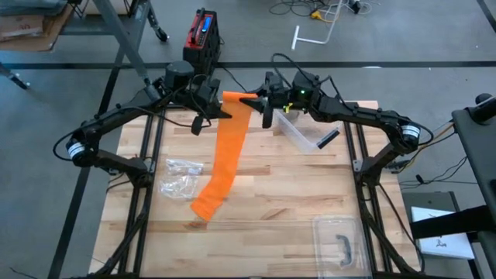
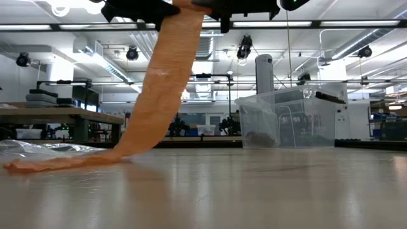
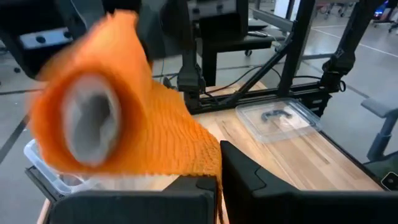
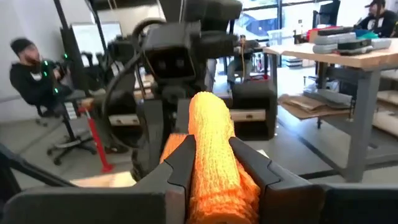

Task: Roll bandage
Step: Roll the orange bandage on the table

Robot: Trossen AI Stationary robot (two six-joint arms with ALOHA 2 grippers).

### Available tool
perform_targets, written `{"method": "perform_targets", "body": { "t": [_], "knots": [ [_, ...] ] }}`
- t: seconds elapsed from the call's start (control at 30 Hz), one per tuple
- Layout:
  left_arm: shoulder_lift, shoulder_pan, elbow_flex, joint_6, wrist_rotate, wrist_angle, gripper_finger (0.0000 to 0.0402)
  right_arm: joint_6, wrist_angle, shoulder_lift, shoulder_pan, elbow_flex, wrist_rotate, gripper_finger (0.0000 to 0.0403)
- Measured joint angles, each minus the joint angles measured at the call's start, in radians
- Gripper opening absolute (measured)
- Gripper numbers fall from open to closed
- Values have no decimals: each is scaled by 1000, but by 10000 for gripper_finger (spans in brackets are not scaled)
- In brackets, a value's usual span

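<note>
Bandage (image 1: pixel 225 151): orange, partly rolled, tail on desk (image 1: pixel 271 209) | left end effector (image 1: pixel 219 111): clamped on strip | right end effector (image 1: pixel 252 101): gripping roll

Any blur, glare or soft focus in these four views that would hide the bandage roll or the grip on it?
Left wrist view: the orange bandage roll end is motion-smeared and very close, its core a grey blur. Right wrist view: roll sharp between the right gripper fingers, room behind soft. Low view: ceiling lights glare, near tabletop out of focus. High view: evenly lit, sharp.

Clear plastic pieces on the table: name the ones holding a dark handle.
The flat clear lid by the near right edge and the clear bin; the crinkled plastic wrapper lacks one.
</note>
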Motion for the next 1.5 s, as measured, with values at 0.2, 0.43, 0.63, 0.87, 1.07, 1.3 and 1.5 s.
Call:
{"method": "perform_targets", "body": {
  "t": [0.2, 0.43, 0.63, 0.87, 1.07, 1.3, 1.5],
  "knots": [
    [-11, 0, 0, -8, -5, 0, 14, -132, 2, 5, 13, 0, 65, 63],
    [-8, 3, 0, -49, -139, -9, 58, -333, 2, 5, 39, 0, 129, 68],
    [-13, 80, -1, 29, -157, -81, 103, -481, 7, 5, 47, 0, 120, 59],
    [-16, 222, -1, 52, -46, -59, 157, -640, 17, 5, 46, 0, 87, 66],
    [-17, 247, -1, -8, 108, 77, 206, -684, 22, 6, 47, 0, 36, 58],
    [-14, 242, -1, -188, 159, 162, 282, -767, 6, 6, 47, 0, 40, 63],
    [3, 226, -1, -323, 287, 184, 332, -834, -12, 6, 47, 0, 40, 60]
  ]
}}
